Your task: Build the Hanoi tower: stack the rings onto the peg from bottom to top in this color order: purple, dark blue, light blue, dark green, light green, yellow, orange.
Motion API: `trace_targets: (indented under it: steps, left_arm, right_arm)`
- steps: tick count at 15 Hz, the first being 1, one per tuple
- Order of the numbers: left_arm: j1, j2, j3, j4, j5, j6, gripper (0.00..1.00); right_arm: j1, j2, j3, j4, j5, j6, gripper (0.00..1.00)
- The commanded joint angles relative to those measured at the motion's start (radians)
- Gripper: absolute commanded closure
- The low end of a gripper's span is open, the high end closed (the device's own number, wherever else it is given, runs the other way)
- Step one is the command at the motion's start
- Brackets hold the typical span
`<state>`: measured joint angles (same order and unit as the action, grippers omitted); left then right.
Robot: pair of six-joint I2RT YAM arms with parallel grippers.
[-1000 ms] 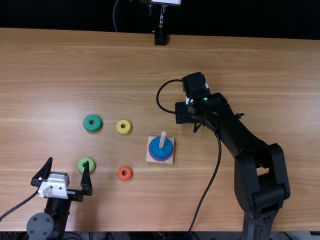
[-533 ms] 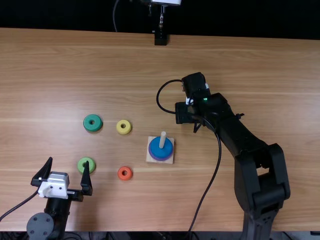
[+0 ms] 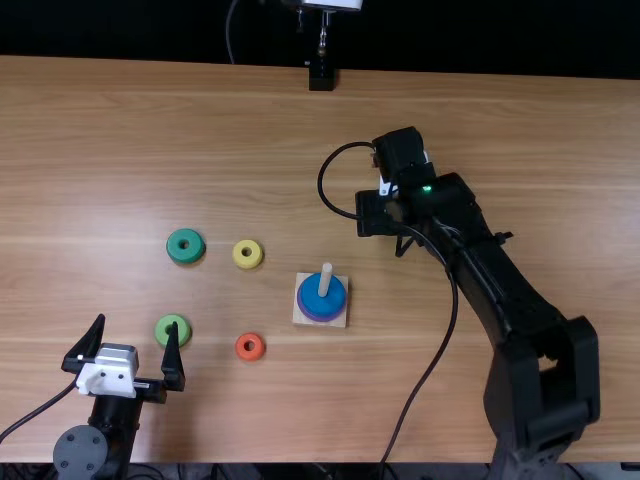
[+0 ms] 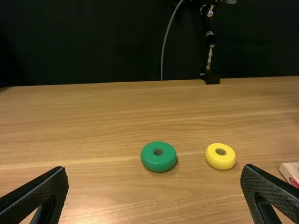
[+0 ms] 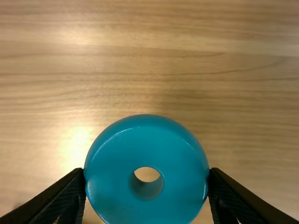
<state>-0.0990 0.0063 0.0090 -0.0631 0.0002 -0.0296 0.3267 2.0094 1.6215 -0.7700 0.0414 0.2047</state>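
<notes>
Our light brown wooden table [image 3: 200, 130], a black backdrop [image 3: 130, 28] we see at twelve o'clock, pale glare [image 5: 77, 143] across our tabletop

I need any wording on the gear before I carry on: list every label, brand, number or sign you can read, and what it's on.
No text can be read with confidence.
Peg base: small red print on its side, cut off at the left wrist view's edge, too small to read.
Dark green ring, yellow ring, light blue ring: no lettering seen.
</notes>
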Motion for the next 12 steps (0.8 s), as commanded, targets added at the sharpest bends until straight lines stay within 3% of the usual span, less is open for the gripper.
trace_targets:
  steps: [1, 3, 5, 12]
  left_arm:
    - [-0.008, -0.006, -0.009, -0.045, -0.008, 0.006, 0.0]
    - [-0.008, -0.006, -0.009, -0.045, -0.008, 0.006, 0.0]
    - [-0.008, -0.006, -0.009, -0.045, -0.006, 0.006, 0.0]
    - [-0.008, -0.006, -0.009, -0.045, -0.008, 0.006, 0.0]
  right_arm:
    - [-0.005, -0.069, 0.043, -0.026, -0.001, -0.008, 1.0]
    - [0.0, -0.116, 0.069, -0.078, -0.003, -0.017, 1.0]
    - [0.006, -0.153, 0.107, -0.151, -0.005, -0.056, 1.0]
    - [0.114, -0.291, 0.163, -0.277, -0.01, -0.061, 1.0]
